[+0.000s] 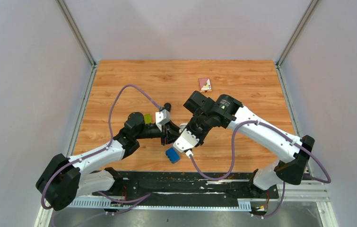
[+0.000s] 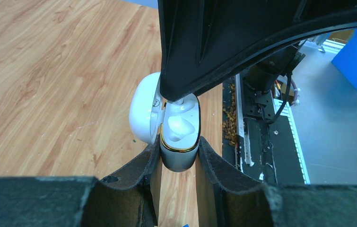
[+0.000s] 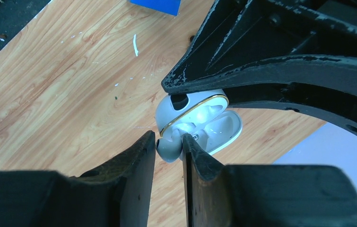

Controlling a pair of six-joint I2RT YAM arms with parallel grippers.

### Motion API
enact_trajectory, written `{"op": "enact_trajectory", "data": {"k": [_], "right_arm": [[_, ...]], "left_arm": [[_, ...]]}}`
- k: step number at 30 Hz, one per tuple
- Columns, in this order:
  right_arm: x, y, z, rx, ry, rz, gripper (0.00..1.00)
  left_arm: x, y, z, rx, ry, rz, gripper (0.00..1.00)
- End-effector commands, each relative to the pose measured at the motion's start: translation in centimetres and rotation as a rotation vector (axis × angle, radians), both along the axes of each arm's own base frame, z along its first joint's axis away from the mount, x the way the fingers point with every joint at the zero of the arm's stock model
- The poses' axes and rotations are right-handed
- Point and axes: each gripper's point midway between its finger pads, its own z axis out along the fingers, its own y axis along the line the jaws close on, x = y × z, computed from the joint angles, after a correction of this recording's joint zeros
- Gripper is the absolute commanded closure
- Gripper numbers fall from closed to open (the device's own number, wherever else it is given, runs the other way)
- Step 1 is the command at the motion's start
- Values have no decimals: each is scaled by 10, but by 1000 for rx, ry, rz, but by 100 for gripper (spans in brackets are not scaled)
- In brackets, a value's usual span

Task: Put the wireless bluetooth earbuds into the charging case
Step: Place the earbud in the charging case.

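- Charging case [image 2: 180, 163]: lid [image 2: 143, 111] swung open, held up off the counter [image 2: 48, 94], midway along and around the middle of its depth.
- Earbud [image 2: 178, 126]: a white shape lies in one well (bud or bare moulding, not clear).
- Left hand [image 2: 179, 150]: clamped on the case base, one finger on each side.
- Right hand [image 3: 169, 143]: fingers a narrow slit apart at the case's rounded end. Cannot tell whether they pinch a bud.
- Step, as judged: seating a bud in its well. The next move calls for a straight push down, then release and withdrawal without tipping the case.
- Hidden: the second well sits under the right finger. The other buds cannot be found. The blue box [image 1: 172, 155] by the near edge is cut off in both wrist views.
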Motion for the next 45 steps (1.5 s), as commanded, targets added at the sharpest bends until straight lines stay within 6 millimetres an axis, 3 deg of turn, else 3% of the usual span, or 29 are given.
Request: {"op": "enact_trajectory", "data": {"k": [1, 7, 14, 30, 40, 45], "right_arm": [[-1, -3, 6, 13, -44, 38, 73], [1, 3, 13, 46, -40, 7, 78], [0, 19, 23, 55, 92, -137, 81], [0, 37, 30, 86, 239, -363, 80], [-22, 33, 44, 135, 359, -409, 61], [-35, 31, 77, 234, 389, -358, 61]], "left_arm": [[-1, -4, 22, -36, -65, -24, 99], [0, -5, 19, -26, -66, -22, 99], [-1, -5, 19, -21, -76, -22, 100], [0, -3, 22, -28, -92, -10, 100], [0, -4, 22, -31, -88, -10, 100], [0, -4, 21, -29, -83, -9, 100]]}}
